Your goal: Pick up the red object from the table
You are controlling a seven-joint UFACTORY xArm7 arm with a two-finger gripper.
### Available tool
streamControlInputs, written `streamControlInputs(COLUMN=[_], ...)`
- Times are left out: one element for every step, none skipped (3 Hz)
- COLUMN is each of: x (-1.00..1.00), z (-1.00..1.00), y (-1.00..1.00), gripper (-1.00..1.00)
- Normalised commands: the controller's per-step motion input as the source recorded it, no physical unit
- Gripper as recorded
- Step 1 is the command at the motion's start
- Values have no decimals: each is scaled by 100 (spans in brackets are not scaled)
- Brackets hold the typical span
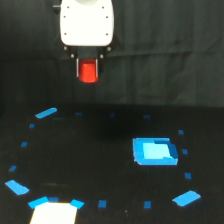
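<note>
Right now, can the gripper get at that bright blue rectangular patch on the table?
Probably not to grasp: the gripper appears shut on the red object, held above the table. Nothing stands between it and the blue patch, so the path looks free.

A flat black table surface (110,150) is dotted with small blue tape marks (46,113). A bright blue rectangular patch (154,151) and a white patch (54,213) are seen on it. A small bright red-orange stubby block (89,71) is framed beneath a glossy white gripper body (86,22).
</note>
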Motion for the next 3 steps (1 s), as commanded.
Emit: streamControlInputs(x=[14,-24,-25], z=[3,23,24], y=[7,-34,25], gripper=[-100,-100,-100])
